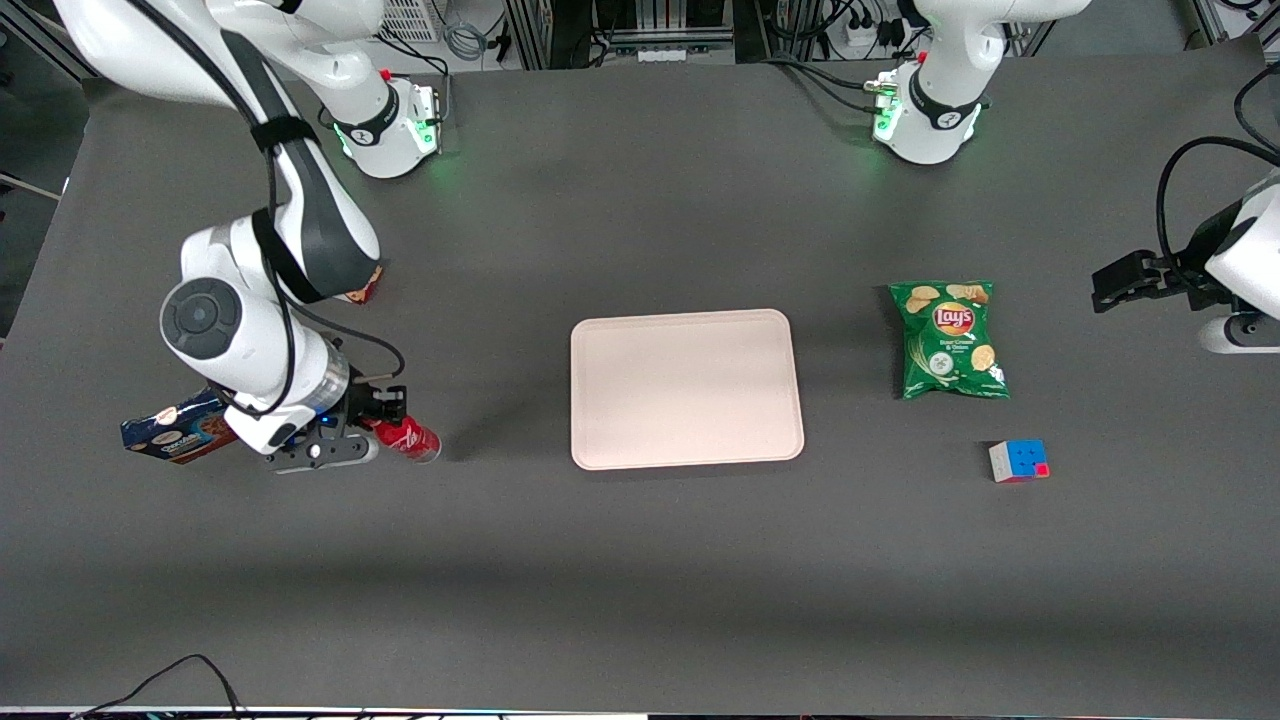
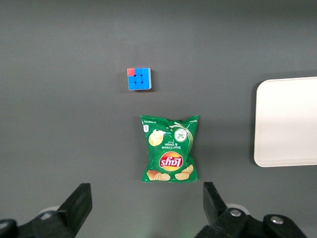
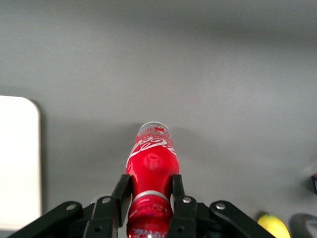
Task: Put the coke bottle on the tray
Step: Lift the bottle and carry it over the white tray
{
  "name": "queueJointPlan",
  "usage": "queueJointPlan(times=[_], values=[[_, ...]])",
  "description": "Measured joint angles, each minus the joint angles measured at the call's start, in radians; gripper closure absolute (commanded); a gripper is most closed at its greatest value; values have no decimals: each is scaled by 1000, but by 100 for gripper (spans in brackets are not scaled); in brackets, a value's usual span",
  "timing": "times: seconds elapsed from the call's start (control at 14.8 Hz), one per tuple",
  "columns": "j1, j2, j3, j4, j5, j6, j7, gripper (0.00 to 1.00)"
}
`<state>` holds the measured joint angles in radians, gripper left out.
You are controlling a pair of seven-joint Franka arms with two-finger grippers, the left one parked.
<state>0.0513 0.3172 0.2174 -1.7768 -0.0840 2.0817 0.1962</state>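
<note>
The dark desk carries the pale tray at its middle. Well apart from it, toward the working arm's end, the gripper is clenched around the neck of the coke bottle, which shows tilted in the front view.

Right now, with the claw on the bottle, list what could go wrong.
1. The claw pinches the bottle near its neck, so it may swing or slip when lifted.
2. The tray lies at the middle of the desk; a tall bottle could topple when released.
3. The box sits well below the wrist and may get nudged only if the arm dips.
</note>
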Motion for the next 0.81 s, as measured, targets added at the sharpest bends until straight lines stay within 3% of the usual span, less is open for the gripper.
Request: queueJointPlan(times=[0.54,0.81], values=[[28,-82,150,289,0,-414,160,100],[114,-69,185,369,0,-466,329,100]])
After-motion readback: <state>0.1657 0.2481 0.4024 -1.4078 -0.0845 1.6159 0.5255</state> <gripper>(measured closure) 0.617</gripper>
